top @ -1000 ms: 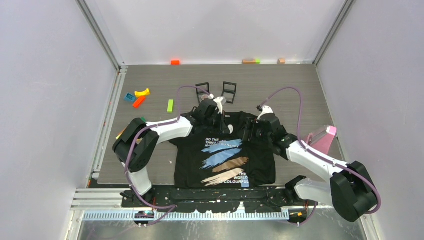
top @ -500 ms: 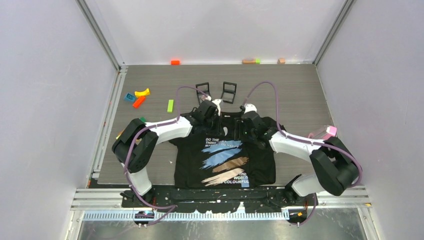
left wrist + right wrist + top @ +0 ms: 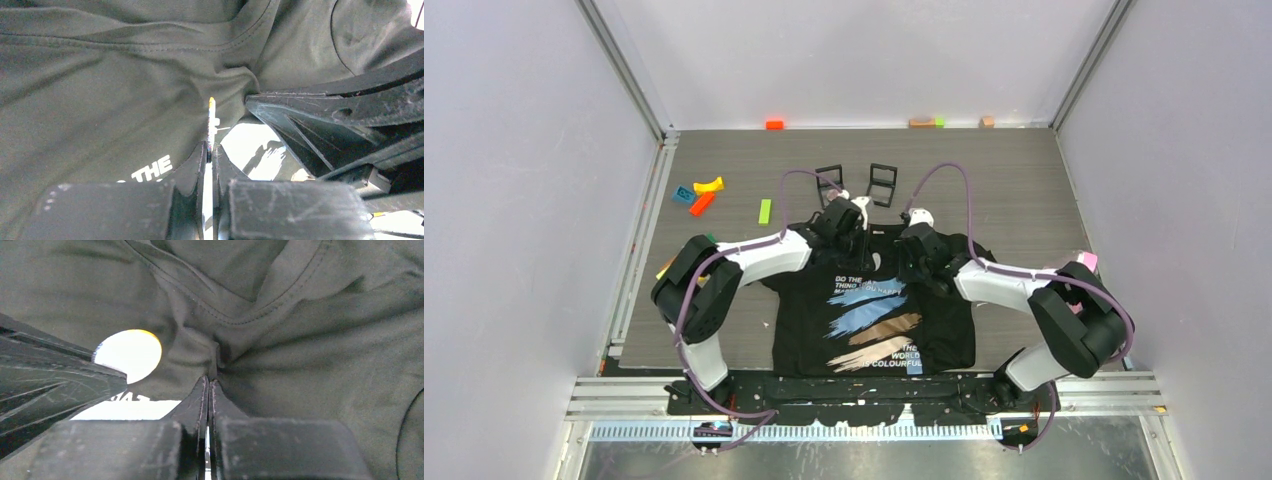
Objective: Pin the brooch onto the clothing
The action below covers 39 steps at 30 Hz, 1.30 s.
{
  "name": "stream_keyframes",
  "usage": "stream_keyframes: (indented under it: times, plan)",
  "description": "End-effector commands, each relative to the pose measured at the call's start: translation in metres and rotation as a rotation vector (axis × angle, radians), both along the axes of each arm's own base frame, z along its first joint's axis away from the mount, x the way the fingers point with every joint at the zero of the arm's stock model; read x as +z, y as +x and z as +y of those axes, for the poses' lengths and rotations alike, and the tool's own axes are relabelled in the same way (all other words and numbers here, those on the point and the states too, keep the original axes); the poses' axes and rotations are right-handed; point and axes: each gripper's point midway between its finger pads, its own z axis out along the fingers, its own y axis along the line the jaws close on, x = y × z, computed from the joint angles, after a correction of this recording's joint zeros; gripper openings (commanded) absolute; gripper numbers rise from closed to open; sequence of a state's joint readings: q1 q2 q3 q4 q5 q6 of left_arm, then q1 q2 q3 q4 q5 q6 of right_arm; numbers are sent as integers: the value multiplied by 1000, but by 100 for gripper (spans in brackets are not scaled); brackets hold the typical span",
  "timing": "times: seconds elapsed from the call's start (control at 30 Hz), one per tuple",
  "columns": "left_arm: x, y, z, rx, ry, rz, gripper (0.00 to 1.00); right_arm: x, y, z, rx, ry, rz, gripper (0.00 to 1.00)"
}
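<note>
The clothing, a black T-shirt (image 3: pixel 874 320) with white text and coloured streaks, lies flat between the arms. My left gripper (image 3: pixel 864 238) is at the chest just below the collar. In the left wrist view it (image 3: pixel 210 147) is shut on the brooch (image 3: pixel 212 117), seen edge-on as a thin white disc with a yellow rim. The right wrist view shows the brooch's round white face (image 3: pixel 129 354) against the fabric. My right gripper (image 3: pixel 911 262) (image 3: pixel 208 382) is shut on a pinched-up fold of the T-shirt (image 3: pixel 325 340) right beside the brooch.
Coloured blocks (image 3: pixel 707 186) lie at the left of the table, with a green one (image 3: pixel 765 211) nearer the shirt. Two black frames (image 3: pixel 883 183) stand behind the collar. A pink object (image 3: pixel 1082 263) sits at the right. Small blocks (image 3: pixel 774 124) line the back wall.
My right arm has moved slightly left and down at the shirt's chest, and its jaws have closed on a fold of fabric. The left gripper has stayed put with the brooch.
</note>
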<state>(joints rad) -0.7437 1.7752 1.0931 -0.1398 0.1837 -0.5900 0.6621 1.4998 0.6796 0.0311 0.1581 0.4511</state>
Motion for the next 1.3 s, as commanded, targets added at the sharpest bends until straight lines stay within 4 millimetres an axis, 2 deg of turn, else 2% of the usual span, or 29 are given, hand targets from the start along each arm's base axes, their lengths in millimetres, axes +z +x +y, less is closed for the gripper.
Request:
stream_keyframes:
  times: [0.0, 0.07, 0.3, 0.77, 0.9, 1.13, 1.27]
  plan:
    - [5, 3, -11, -31, 5, -20, 0, 37, 17, 11, -37, 118, -135, 1]
    - [3, 2, -13, -38, 16, -19, 0, 43, 16, 15, -34, 163, -153, 1]
    - [-8, -2, -13, -59, 97, -7, 0, 44, 11, 17, -28, 196, -154, 1]
    - [-16, -5, -13, -96, 146, 21, 0, 64, -1, 33, 74, 287, -169, 1]
    - [-15, -5, -16, -109, 137, 26, 0, 60, -8, 45, 136, 316, -128, 0]
    - [-13, -6, -21, -110, 105, 30, 0, 30, -13, 55, 176, 294, -30, 1]
    - [-13, -8, -24, -97, 73, 34, 0, 16, -13, 53, 159, 278, -4, 1]
